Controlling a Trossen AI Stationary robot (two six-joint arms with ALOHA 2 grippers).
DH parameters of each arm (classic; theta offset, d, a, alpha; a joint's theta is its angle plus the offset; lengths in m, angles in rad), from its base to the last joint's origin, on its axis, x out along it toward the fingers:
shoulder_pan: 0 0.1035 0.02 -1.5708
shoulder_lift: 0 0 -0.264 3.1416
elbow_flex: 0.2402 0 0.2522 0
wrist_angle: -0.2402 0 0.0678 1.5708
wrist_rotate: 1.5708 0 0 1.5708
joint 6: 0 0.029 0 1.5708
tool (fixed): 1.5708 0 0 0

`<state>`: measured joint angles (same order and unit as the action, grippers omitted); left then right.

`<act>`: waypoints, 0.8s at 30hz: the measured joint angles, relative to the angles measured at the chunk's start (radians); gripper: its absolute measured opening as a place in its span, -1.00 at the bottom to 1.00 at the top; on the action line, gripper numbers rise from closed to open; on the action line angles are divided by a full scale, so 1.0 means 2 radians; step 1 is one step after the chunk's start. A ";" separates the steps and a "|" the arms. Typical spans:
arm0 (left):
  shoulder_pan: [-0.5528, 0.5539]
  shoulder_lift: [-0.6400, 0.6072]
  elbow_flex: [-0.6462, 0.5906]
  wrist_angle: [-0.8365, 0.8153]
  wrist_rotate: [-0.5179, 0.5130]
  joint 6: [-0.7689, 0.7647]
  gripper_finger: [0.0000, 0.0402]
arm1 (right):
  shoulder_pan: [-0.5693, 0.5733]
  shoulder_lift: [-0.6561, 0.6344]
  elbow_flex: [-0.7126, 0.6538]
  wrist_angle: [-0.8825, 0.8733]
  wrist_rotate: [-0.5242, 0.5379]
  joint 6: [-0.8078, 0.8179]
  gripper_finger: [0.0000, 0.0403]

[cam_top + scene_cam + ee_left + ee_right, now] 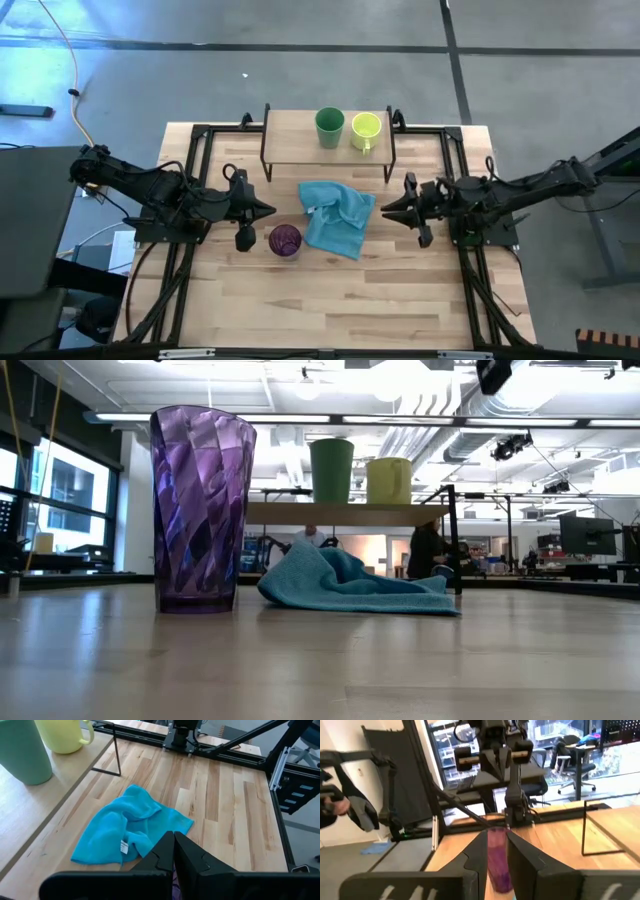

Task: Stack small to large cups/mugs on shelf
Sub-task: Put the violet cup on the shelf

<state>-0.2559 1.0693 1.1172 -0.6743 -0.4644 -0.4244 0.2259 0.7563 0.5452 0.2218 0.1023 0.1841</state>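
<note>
Translucent purple faceted tumbler [202,510], green cup [329,127], yellow-green mug [365,129], light blue cloth [337,217], light wood shelf [295,135], black legs.

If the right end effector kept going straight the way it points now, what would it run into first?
Not the blue cloth, which lies directly ahead of the right end effector in the overhead view; it would travel above the cloth. Whether the purple tumbler, centred between its fingers in the wrist view, or the left gripper comes first can't be told, as the exact height is unclear.

Two matte black jointed arms, black cabling along the links, tapered wedge-shaped black claw fingers [195,860]
</note>
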 joint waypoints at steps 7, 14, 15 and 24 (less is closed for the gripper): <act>0.000 0.000 0.000 -0.002 0.000 0.002 -1.00 | -0.002 -0.015 -0.031 -0.037 0.005 -0.012 -0.72; 0.000 0.000 0.000 -0.013 0.005 0.020 -1.00 | -0.021 -0.048 -0.043 -0.119 0.036 -0.043 -0.72; 0.000 0.000 0.000 -0.019 0.010 0.023 -1.00 | -0.024 -0.053 -0.043 -0.128 0.036 -0.044 -0.72; 0.000 0.009 0.000 -0.096 0.043 0.016 -1.00 | -0.046 -0.091 -0.043 -0.173 0.036 -0.026 -0.72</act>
<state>-0.2558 1.0872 1.1172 -0.8655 -0.3789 -0.3933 0.1336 0.5750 0.4583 -0.1247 0.1749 0.1322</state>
